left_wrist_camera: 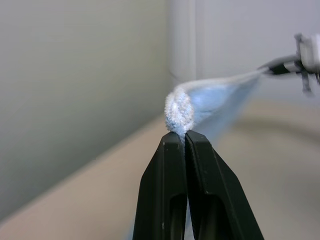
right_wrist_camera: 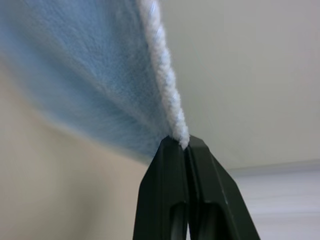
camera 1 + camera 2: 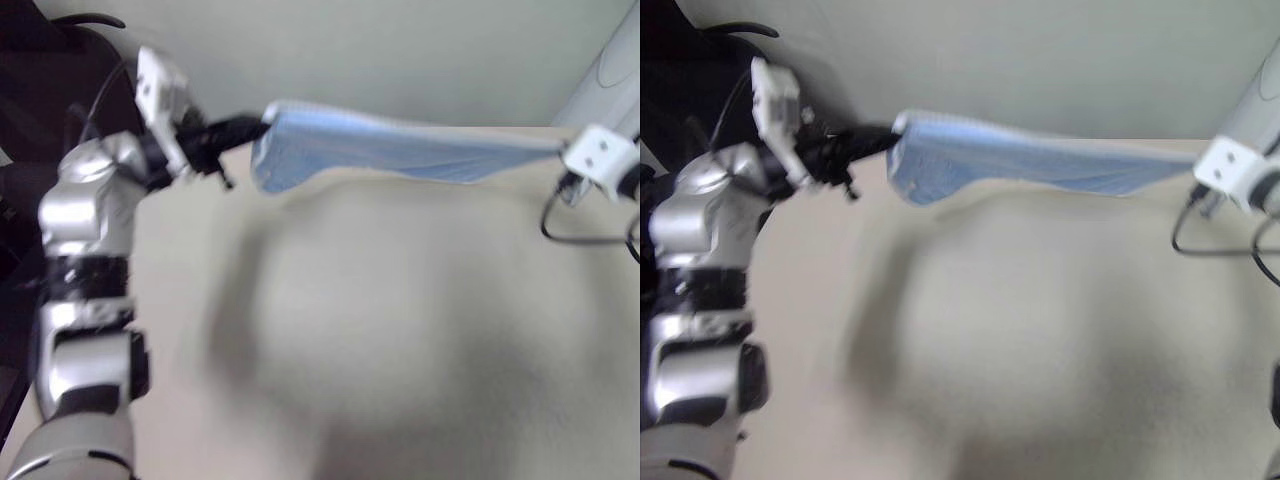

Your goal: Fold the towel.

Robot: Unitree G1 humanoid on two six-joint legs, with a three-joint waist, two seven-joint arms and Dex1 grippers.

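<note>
A light-blue terry towel (image 3: 390, 148) hangs in the air above a beige tabletop (image 3: 400, 340), stretched taut between the robot's two grippers, its long axis running straight from one to the other, side to side across the head views. The left gripper (image 1: 184, 134) has its black fingers pressed together on a bunched, white-edged corner of the cloth, which streams away from its tips toward the other arm. The right gripper (image 2: 183, 142) pinches the opposite end the same way, its fingers closed on the white stitched edging, with the blue pile spreading out ahead of it. The towel sags only slightly in the middle and touches nothing below. Neither arm is nearer than the other; each holds one end, so the fold appears to turn on how the two ends are brought down to the table or toward each other along that shared line. A black cable (image 3: 580, 225) loops just beneath the right wrist.
</note>
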